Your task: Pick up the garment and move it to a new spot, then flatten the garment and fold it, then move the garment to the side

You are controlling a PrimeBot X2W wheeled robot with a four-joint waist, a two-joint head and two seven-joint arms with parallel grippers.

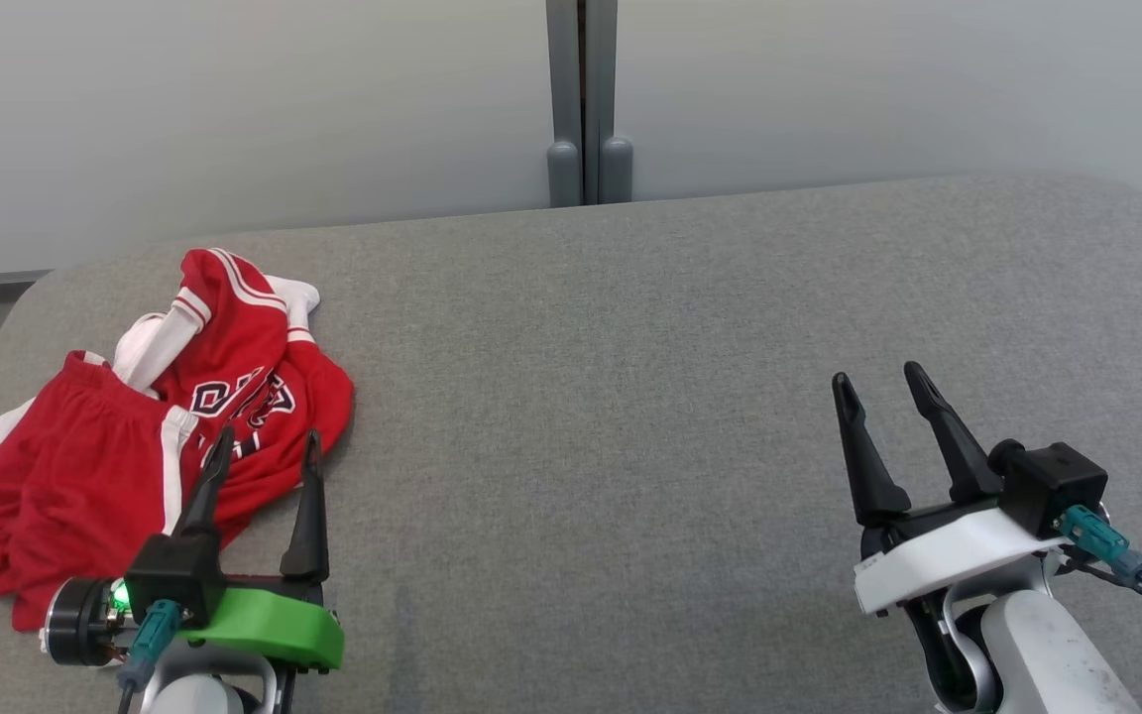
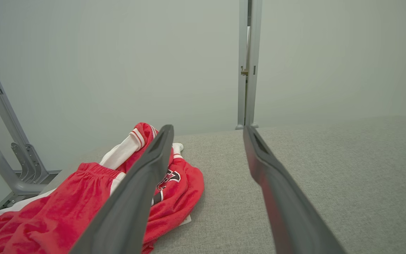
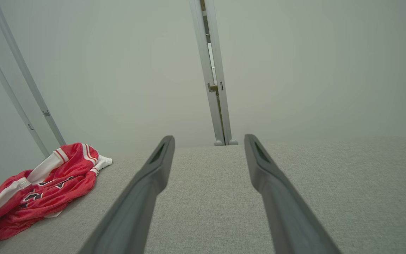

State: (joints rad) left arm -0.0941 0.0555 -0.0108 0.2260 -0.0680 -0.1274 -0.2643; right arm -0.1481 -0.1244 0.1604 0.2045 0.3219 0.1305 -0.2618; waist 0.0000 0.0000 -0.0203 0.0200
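A crumpled red garment [image 1: 85, 456] with white trim and dark lettering lies in a heap at the left end of the grey table [image 1: 630, 397]. It also shows low on the left in the left wrist view [image 2: 65, 208] and at the far left in the right wrist view [image 3: 41, 190]. My left gripper [image 1: 269, 441] stands open just in front of the garment's near right edge, its fingertips over the cloth and nothing between them. My right gripper [image 1: 878, 382] hangs open over bare table at the right, far from the garment.
A pale wall with a grey vertical post [image 1: 583, 99] runs behind the table. A grey metal frame [image 2: 5, 141] stands off the table's left end. The table's left edge is rounded, and the garment spills toward it.
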